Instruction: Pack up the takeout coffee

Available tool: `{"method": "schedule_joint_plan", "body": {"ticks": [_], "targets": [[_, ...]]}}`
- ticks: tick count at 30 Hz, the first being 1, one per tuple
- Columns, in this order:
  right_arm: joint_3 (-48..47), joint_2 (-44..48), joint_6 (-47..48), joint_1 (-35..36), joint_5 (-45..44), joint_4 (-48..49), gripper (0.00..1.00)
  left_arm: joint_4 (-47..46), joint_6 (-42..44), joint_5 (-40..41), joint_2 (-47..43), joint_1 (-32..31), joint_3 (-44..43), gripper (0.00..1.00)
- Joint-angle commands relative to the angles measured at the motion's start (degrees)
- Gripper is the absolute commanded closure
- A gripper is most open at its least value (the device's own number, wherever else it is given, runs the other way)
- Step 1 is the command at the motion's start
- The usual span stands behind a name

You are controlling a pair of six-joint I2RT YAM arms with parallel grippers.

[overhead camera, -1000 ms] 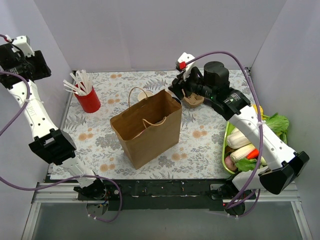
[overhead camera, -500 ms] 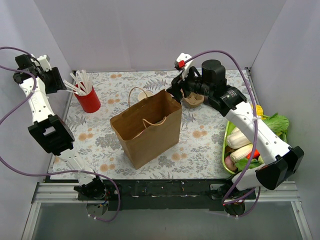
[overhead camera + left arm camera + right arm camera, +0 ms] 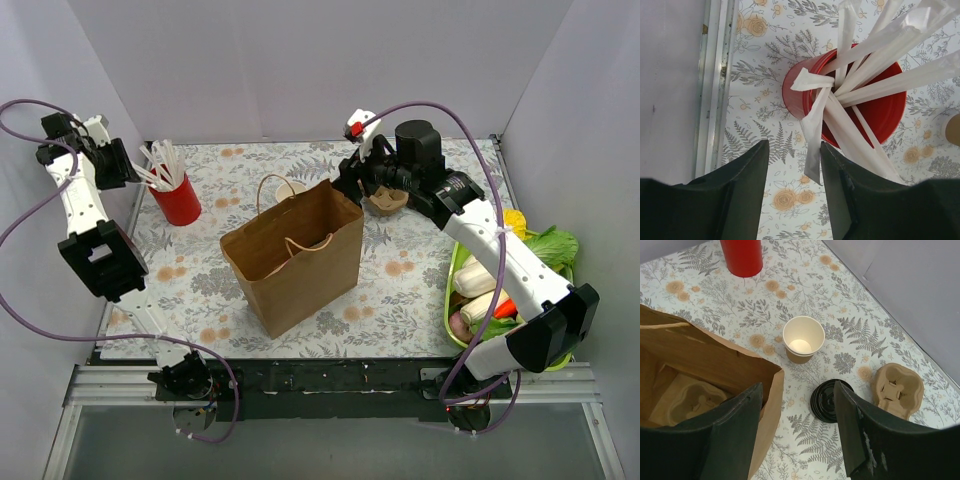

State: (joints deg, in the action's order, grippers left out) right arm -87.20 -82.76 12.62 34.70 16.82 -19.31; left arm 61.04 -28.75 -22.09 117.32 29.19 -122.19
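Crushing or tipping threatens the small cream-white paper cup (image 3: 803, 337), standing uncapped on the desk (image 3: 860, 335) behind the brown paper bag (image 3: 715, 360), its round black plastic lid (image 3: 831, 400) beside it, if the part-open, empty right fingers (image 3: 735, 435) pinch off-centre; the left fingers (image 3: 747, 190) stand part-open and empty by the red cup (image 3: 880, 117).

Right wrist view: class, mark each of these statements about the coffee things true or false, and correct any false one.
1. The paper cup stands upright and uncovered. True.
2. The black lid lies inside the brown bag. False: the lid lies flat on the table, outside the bag and apart from the cup.
3. A pulp carrier sits at the bottom of the bag. True.
4. The right gripper is shut on the cup. False: its jaws stand open and hold nothing.
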Motion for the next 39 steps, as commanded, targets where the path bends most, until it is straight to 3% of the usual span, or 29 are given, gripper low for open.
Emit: {"method": "schedule_joint_plan", "body": {"ticks": [1, 8, 17, 39], "targets": [[-0.43, 0.23, 0.47, -0.33, -0.82, 1.29, 0.34, -0.39, 0.01, -1.12, 0.19, -0.8, -2.61, 0.57], [0.01, -0.21, 0.91, -0.51, -0.91, 1.38, 0.34, -0.74, 0.71, -0.85, 0.89, -2.2, -3.93, 0.69], [-1.04, -1.0, 1.7, -0.6, -0.39, 1.29, 0.34, 0.22, 1.33, -0.85, -1.38, -2.91, -5.25, 1.0], [0.1, -0.91, 1.09, -0.6, 1.37, 1.73, 0.34, 0.4, 0.37, -1.2, -11.14, -2.82, -0.77, 1.0]]}}
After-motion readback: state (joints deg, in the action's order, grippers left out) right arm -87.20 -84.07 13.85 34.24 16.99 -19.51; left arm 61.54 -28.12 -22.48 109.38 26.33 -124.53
